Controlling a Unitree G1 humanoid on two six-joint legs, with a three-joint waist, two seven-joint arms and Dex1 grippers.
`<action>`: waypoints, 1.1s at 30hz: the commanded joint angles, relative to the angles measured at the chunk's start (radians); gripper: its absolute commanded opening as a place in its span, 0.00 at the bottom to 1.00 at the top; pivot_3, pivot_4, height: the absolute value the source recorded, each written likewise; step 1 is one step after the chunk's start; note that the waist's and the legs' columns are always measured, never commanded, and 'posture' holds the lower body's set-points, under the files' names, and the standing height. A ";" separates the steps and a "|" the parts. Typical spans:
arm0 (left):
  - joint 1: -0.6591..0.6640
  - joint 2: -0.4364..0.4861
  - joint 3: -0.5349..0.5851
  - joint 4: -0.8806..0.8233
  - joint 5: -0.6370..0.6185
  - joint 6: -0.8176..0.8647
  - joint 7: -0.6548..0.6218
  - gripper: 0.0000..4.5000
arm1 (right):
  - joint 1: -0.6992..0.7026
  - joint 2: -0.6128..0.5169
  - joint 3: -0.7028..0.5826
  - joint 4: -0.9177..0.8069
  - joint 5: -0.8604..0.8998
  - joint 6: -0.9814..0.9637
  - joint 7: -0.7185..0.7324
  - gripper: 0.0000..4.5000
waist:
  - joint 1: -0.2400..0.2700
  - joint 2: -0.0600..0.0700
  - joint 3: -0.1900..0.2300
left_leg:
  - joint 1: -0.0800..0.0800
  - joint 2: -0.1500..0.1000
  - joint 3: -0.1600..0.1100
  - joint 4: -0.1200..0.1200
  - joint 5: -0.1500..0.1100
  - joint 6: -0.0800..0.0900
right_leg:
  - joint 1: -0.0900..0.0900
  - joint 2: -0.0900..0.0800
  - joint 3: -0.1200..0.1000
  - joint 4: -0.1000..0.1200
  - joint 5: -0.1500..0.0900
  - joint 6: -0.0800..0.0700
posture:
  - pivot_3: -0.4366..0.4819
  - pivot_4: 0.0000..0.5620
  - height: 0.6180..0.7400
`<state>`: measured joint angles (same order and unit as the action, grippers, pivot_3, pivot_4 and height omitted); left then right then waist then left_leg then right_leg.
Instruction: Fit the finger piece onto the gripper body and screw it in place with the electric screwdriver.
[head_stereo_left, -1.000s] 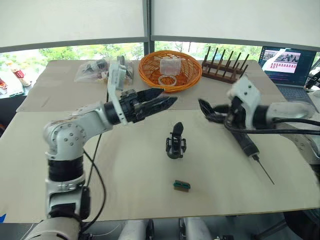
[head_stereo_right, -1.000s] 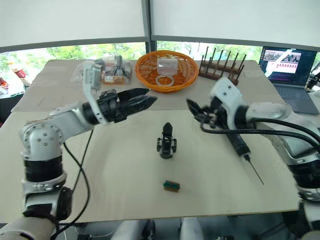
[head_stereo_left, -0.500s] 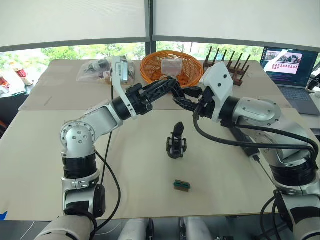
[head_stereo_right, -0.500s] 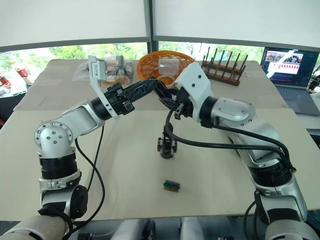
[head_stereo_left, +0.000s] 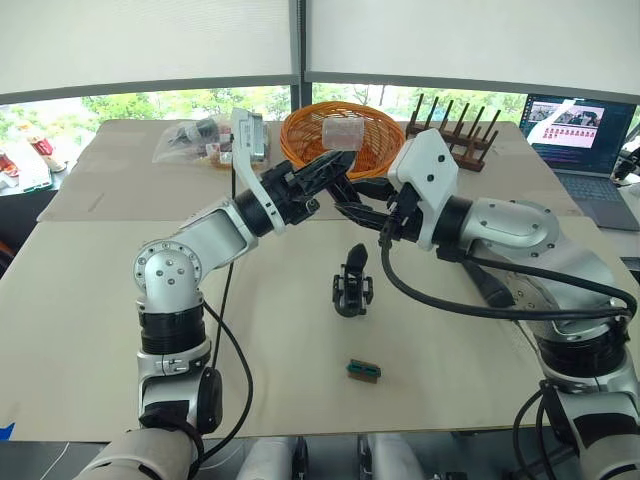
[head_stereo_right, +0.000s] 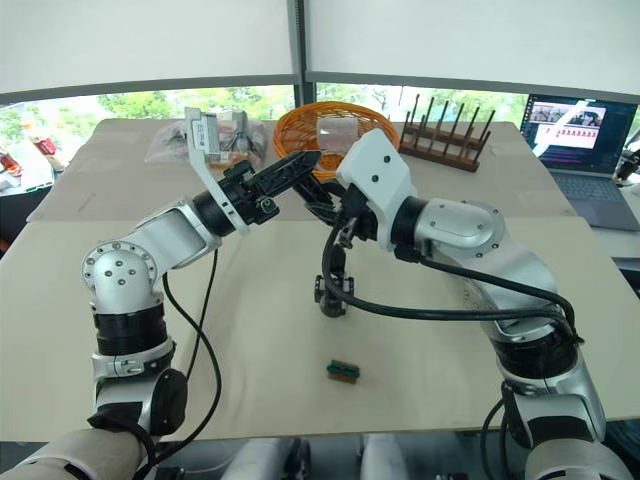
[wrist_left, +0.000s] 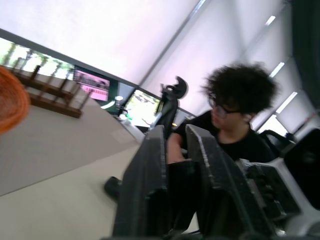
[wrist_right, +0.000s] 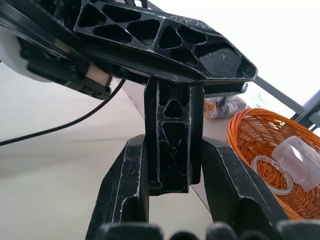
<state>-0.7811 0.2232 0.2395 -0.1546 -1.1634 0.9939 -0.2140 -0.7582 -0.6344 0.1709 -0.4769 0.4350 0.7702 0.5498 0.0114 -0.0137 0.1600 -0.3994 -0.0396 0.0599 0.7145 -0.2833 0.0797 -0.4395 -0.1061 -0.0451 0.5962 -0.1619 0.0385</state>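
Note:
The finger piece (wrist_right: 173, 145), a ribbed black wedge, is held in the air in front of the basket. My right gripper (head_stereo_left: 345, 207) is shut on its lower part. My left gripper (head_stereo_left: 340, 162) reaches in from the left, and its fingers (wrist_right: 165, 42) are shut across the wedge's upper end. Below them the gripper body (head_stereo_left: 351, 285) stands upright on the table with its pointed finger up. The electric screwdriver (head_stereo_left: 497, 290) lies on the table under my right forearm, mostly hidden.
A small green-and-brown block (head_stereo_left: 364, 371) lies near the table's front. At the back are an orange basket (head_stereo_left: 385, 140), a wooden peg rack (head_stereo_left: 455, 135), bags of parts (head_stereo_left: 195, 140) and a laptop (head_stereo_left: 575, 125). A person (wrist_left: 235, 115) sits beyond the table.
My right gripper swung left from beside the screwdriver to meet my left gripper above the table. The left fingers then narrowed from wide open onto the finger piece.

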 joint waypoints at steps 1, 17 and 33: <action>-0.020 -0.001 -0.005 -0.024 -0.008 -0.023 -0.013 0.00 | 0.005 0.015 -0.041 -0.036 -0.031 -0.016 -0.030 0.24 | 0.000 0.000 0.000 | 0.000 0.000 0.000 0.000 0.000 0.000 | 0.000 0.000 0.000 0.000 0.000 0.000 | 0.48 0.27 1.00; -0.151 0.404 -0.310 0.093 0.208 -0.043 -0.867 0.00 | -0.146 -0.160 -0.217 0.188 0.531 0.378 0.468 0.84 | -0.011 0.000 0.000 | 0.000 0.001 0.001 -0.002 0.000 0.002 | 0.001 0.002 -0.001 -0.002 -0.001 -0.001 | 0.48 0.27 1.00; -0.249 0.374 -0.308 0.231 0.315 -0.062 -1.023 0.00 | -0.270 0.021 -0.100 0.300 0.453 0.378 0.421 0.51 | -0.007 0.000 0.000 | -0.008 -0.001 0.000 -0.001 -0.003 0.007 | -0.006 -0.001 -0.002 0.000 0.000 0.001 | 0.48 0.27 1.00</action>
<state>-1.0212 0.5933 -0.0973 0.1017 -0.8508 0.9355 -1.2306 -1.0165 -0.6161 0.0845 -0.1445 0.8849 1.1848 0.9588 0.0043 -0.0136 0.1601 -0.4074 -0.0402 0.0604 0.7137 -0.2863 0.0866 -0.4452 -0.1070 -0.0471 0.5958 -0.1622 0.0402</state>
